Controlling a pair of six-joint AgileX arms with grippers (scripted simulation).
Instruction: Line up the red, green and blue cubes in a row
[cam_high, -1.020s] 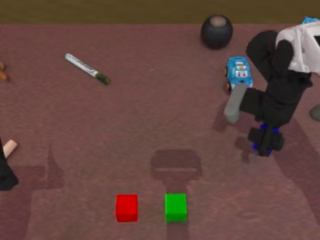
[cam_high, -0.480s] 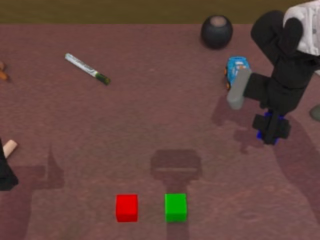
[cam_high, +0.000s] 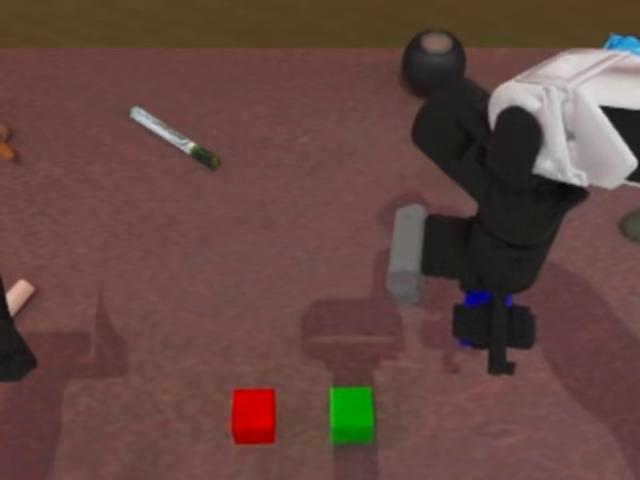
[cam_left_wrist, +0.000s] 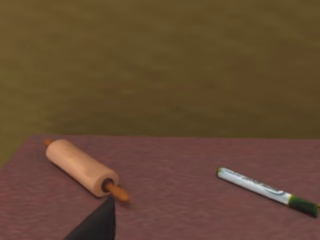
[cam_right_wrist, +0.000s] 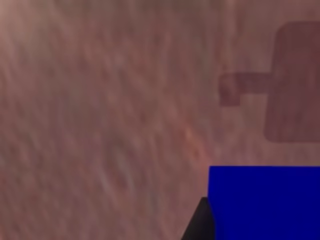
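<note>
**Kid:** Where is the blue cube (cam_high: 478, 300)?

**Helper:** It is up off the table, held in the right gripper (cam_high: 492, 330). From above you only see small bits of blue poking out under the black arm. The right wrist view shows the blue cube (cam_right_wrist: 264, 202) big and close, with a dark finger (cam_right_wrist: 199, 222) pressed against its side. So the jaws are closed around it.

**Kid:** And the other two?

**Helper:** The red cube (cam_high: 253, 415) and the green cube (cam_high: 351, 415) sit side by side near the front edge of the table (cam_high: 300, 230), with a small gap between them. They are level with each other.

**Kid:** Where does the blue one need to go?

**Helper:** I think to the spot just right of the green cube. That spot lies forward and to the left of the gripper. The right arm is the near one. The left gripper (cam_high: 12, 345) is parked by the left edge, and I cannot tell how its fingers stand.

**Kid:** Did anything move?

**Helper:** Yes. A second ago the right gripper was farther right and farther back, next to a toy car. Now it has come forward and left, closer to the row, and the arm hides the car. The red and green cubes, the marker (cam_high: 175, 138) and the black ball (cam_high: 433, 62) did not move.
</note>
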